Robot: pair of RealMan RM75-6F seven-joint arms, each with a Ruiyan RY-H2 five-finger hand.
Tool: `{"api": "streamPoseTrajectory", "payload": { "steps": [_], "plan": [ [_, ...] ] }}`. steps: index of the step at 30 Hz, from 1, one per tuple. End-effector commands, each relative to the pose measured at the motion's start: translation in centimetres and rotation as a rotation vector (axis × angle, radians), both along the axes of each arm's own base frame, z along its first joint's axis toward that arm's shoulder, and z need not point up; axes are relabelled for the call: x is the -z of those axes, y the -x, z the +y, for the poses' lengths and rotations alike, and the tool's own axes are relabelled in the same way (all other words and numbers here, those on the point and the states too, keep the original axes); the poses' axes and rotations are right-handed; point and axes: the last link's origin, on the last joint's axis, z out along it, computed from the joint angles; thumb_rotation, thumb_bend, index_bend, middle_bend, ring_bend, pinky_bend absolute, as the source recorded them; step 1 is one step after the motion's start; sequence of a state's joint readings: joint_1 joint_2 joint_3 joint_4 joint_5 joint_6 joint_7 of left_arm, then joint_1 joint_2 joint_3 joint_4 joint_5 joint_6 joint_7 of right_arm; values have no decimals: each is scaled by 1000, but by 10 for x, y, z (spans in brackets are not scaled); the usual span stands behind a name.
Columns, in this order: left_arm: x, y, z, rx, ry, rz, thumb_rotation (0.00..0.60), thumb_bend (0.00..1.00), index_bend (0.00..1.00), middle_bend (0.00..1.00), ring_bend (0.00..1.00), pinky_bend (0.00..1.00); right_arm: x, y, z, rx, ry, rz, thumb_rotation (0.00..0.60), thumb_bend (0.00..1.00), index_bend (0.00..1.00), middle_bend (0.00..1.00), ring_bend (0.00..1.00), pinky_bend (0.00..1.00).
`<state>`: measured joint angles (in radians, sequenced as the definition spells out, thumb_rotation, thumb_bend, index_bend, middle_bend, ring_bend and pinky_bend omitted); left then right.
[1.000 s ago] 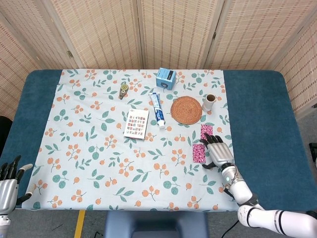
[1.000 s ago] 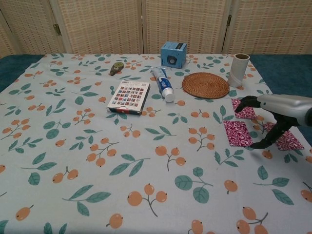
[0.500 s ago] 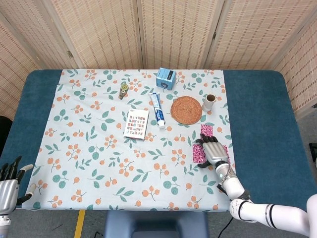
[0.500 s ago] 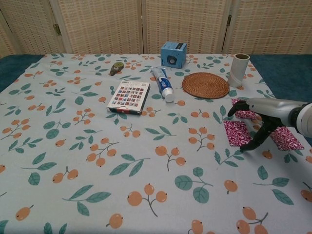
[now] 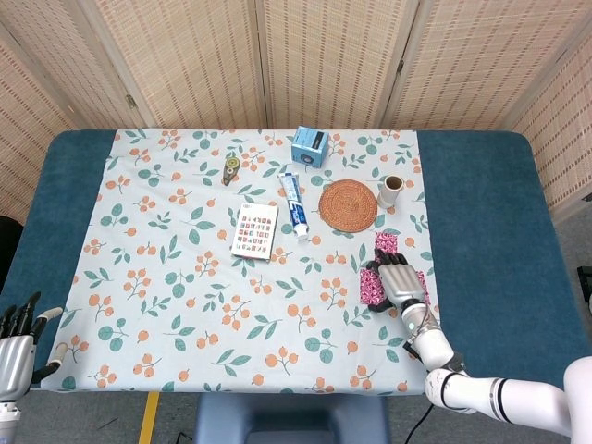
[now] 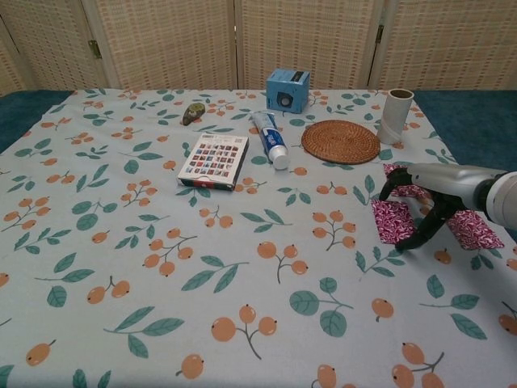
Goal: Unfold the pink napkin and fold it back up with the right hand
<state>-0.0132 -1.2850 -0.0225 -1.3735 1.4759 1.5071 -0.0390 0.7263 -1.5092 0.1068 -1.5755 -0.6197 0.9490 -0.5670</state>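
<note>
Napkins: three separate pink napkins lie on the floral tablecloth (image 5: 185,277), toward the table's right side, in front of the woven coaster (image 6: 340,141); their patterned panels show on both sides of the hand.
Right hand: right hand (image 5: 398,281) hovers over or on the napkins, fingers arched downward and spread; in the chest view the fingertips (image 6: 406,245) reach the cloth at the near edge of a panel, but whether they pinch it cannot be told.
Left hand: left hand (image 5: 17,344) sits off the near left corner of the table, fingers apart, holding nothing.
Surroundings: cardboard tube (image 6: 393,115), toothpaste tube (image 6: 271,140), blue box (image 6: 287,90) and card packet (image 6: 214,160) lie well apart from the napkins.
</note>
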Motion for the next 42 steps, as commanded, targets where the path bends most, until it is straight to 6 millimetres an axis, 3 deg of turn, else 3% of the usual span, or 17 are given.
{"api": "streamPoseTrajectory", "payload": {
  "steps": [1, 11, 16, 28, 42],
  "plan": [
    [0, 0, 0, 0, 0, -1, 600, 427, 270, 44, 122, 0, 0, 0, 1, -2, 4, -2, 532, 219, 253, 50, 0, 0],
    [0, 0, 0, 0, 0, -1, 600, 427, 270, 44, 122, 0, -6, 2, 1, -6, 22, -8, 532, 219, 276, 58, 0, 0],
    [-1, 1, 0, 1, -1, 0, 600, 427, 270, 44, 122, 0, -24, 4, 4, -22, 50, -12, 531, 219, 276, 58, 0, 0],
    [-1, -7, 2, 16, 0, 8, 600, 427, 270, 44, 122, 0, -63, 41, 24, -23, 53, 35, 531, 219, 276, 58, 0, 0],
    [-4, -15, -2, 9, -3, 23, 600, 427, 270, 49, 123, 0, -65, 67, 8, -73, 5, 26, 531, 219, 276, 58, 0, 0]
  ]
}}
